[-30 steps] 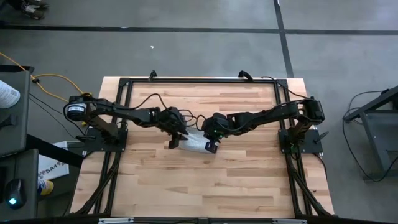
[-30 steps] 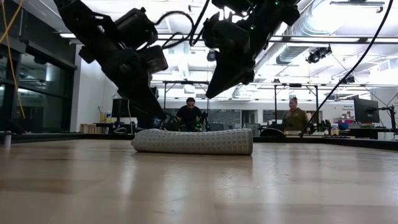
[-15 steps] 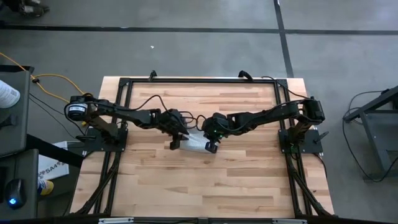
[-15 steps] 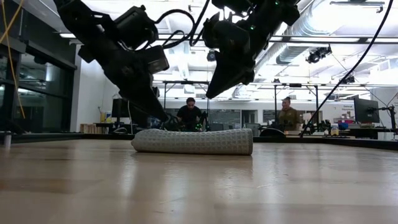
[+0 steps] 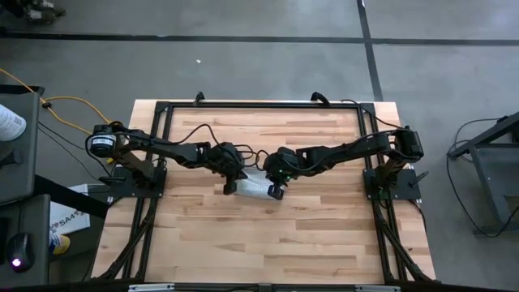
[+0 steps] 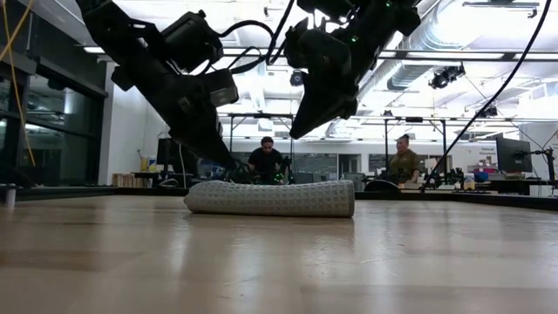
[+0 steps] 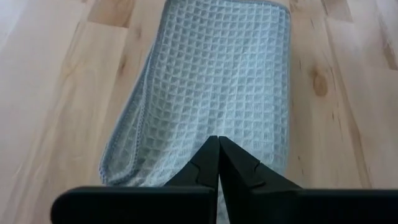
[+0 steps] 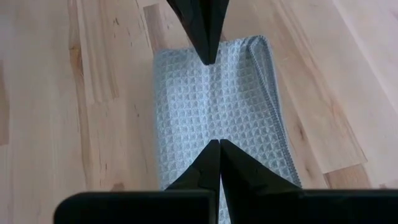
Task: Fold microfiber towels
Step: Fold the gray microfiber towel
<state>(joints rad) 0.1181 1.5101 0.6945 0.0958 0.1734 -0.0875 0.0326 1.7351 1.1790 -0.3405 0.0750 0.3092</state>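
Observation:
The microfiber towel (image 5: pixel 253 188) lies folded into a narrow, thick strip at the middle of the wooden table, flat on its underside (image 6: pixel 270 199). My left gripper (image 5: pixel 229 187) slants down over the strip's left end, shut, with nothing between its fingers (image 7: pixel 218 140). My right gripper (image 5: pixel 276 192) hangs higher over the right end, also shut and empty (image 8: pixel 219 143). The right wrist view shows the towel (image 8: pixel 211 106) with my left gripper (image 8: pixel 208 56) over its other end. In the low view both fingertips stand above the towel's top.
A black frame (image 5: pixel 259 105) runs along the table's far edge and both sides, carrying the arm bases. Bare wood (image 5: pixel 268 243) lies open toward the near edge. Two people (image 6: pixel 266 161) are in the room well beyond the table.
My left gripper has shut over the towel's left end without taking hold of anything. The towel has stayed as it lay.

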